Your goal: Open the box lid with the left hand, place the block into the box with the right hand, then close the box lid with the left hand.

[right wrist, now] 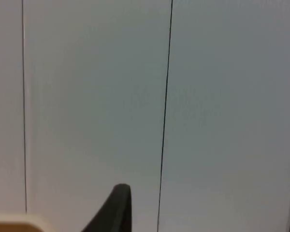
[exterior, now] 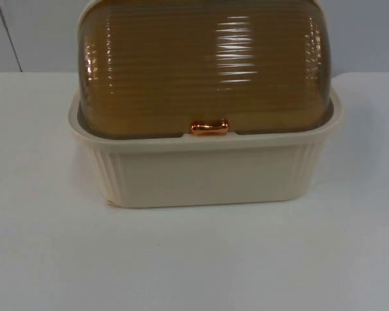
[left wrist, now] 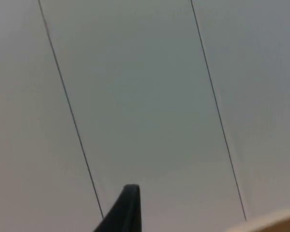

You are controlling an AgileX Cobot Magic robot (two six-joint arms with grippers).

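Note:
A cream plastic box (exterior: 207, 172) with fluted walls stands in the middle of the white table. Its amber, ribbed, translucent lid (exterior: 204, 65) is down and shut over the box. A small copper handle (exterior: 209, 127) sits at the lid's front edge, just above the rim. What is inside the box is hidden by the tinted lid. My left gripper (left wrist: 128, 212) points at the grey partition wall, with a sliver of cream rim (left wrist: 275, 221) beside it. My right gripper (right wrist: 117, 210) also faces the wall, near another cream edge (right wrist: 14, 224).
The white table top (exterior: 194, 259) spreads out in front of the box and to both sides. The grey partition wall (exterior: 32, 32) with thin vertical seams rises right behind the box.

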